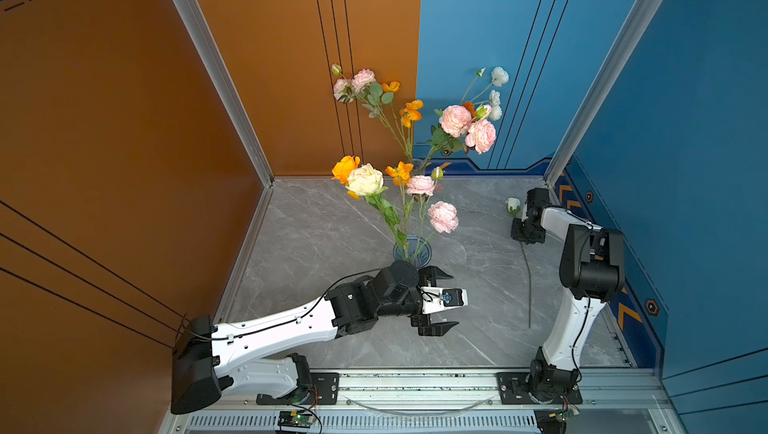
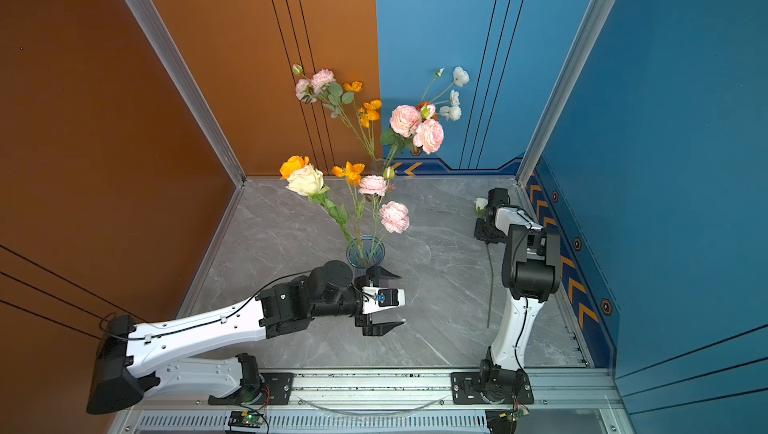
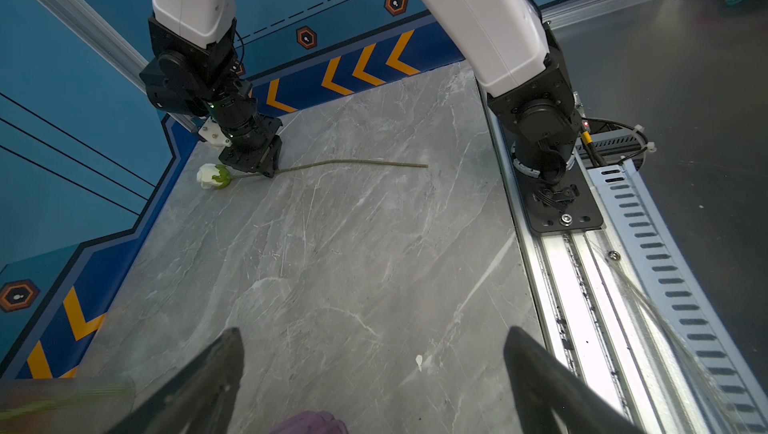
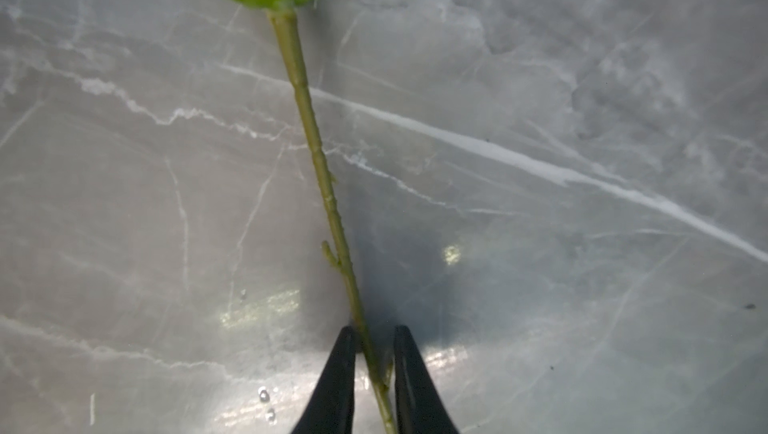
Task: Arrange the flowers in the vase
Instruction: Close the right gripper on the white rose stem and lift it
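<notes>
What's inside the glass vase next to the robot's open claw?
Green stems stand in the vase, carrying cream, orange and pink flowers. The left arm covers its bottom, so the stem ends are hidden.

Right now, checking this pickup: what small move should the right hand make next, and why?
Probably close on it: the right hand straddles the white rosebud's stem, which lies on the marble table, with a gap on one side.

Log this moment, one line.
left gripper: open, empty, near vase | right gripper: straddles white rose stem on table, gap visible
</notes>
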Controlling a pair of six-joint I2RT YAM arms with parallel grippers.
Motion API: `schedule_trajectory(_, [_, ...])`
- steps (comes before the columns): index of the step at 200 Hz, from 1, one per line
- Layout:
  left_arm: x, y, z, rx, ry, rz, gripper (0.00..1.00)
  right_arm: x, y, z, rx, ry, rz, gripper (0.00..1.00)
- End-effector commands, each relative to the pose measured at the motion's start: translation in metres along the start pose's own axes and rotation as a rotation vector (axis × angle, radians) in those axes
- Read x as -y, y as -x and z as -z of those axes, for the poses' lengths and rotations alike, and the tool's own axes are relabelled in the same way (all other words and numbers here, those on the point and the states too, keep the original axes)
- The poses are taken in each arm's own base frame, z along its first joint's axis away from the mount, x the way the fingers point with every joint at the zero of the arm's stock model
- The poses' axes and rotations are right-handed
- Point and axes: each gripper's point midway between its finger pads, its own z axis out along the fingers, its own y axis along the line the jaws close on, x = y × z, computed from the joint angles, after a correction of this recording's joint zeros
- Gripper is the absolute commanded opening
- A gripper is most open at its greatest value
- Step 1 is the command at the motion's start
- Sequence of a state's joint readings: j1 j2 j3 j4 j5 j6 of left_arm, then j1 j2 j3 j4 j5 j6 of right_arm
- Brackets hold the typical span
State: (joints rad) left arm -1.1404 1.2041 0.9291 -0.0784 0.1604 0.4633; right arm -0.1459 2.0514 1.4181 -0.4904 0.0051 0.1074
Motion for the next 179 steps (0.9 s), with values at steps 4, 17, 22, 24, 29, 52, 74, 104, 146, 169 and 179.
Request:
schedule_trajectory(4, [0.006, 0.001, 0.004, 0.001, -0.019, 0.002, 0.98, 0.002, -0.021, -0.014, -0.091, -0.033, 0.034, 0.1])
schedule_trajectory(17, [0.006, 0.001, 0.004, 0.002, -0.019, 0.001, 0.98, 0.0, -0.022, -0.014, -0.093, -0.025, 0.04, 0.03])
schedule_trajectory(22, [0.006, 0.001, 0.004, 0.001, -0.019, 0.001, 0.98, -0.002, -0.022, -0.013, -0.093, -0.019, 0.045, 0.0])
schedule_trajectory(24, [0.006, 0.001, 0.004, 0.001, -0.019, 0.001, 0.98, -0.003, -0.023, -0.013, -0.095, -0.016, 0.049, 0.0])
schedule_trajectory(29, [0.006, 0.001, 0.004, 0.0, -0.019, 0.001, 0.98, -0.005, -0.023, -0.013, -0.094, -0.01, 0.056, 0.0])
schedule_trajectory(52, [0.006, 0.001, 0.004, 0.0, -0.018, 0.001, 0.98, -0.016, -0.026, -0.012, -0.089, 0.003, 0.087, 0.0])
schedule_trajectory(74, [0.006, 0.001, 0.004, -0.001, -0.018, 0.0, 0.98, -0.028, -0.021, 0.009, -0.028, 0.018, 0.096, 0.0])
schedule_trajectory(104, [0.003, 0.007, 0.013, 0.004, -0.008, -0.01, 0.98, -0.044, -0.018, 0.05, 0.093, 0.085, 0.027, 0.0])
schedule_trajectory(146, [-0.007, 0.037, 0.061, 0.112, 0.045, -0.059, 0.98, -0.055, -0.012, 0.136, 0.367, 0.184, -0.142, 0.0])
schedule_trajectory(169, [-0.029, 0.025, 0.081, 0.079, 0.191, -0.05, 0.98, -0.063, -0.011, 0.2, 0.525, 0.201, -0.163, 0.0])
schedule_trajectory(179, [-0.035, 0.015, 0.088, 0.056, 0.252, -0.025, 0.98, -0.066, -0.01, 0.232, 0.61, 0.191, -0.158, 0.0])
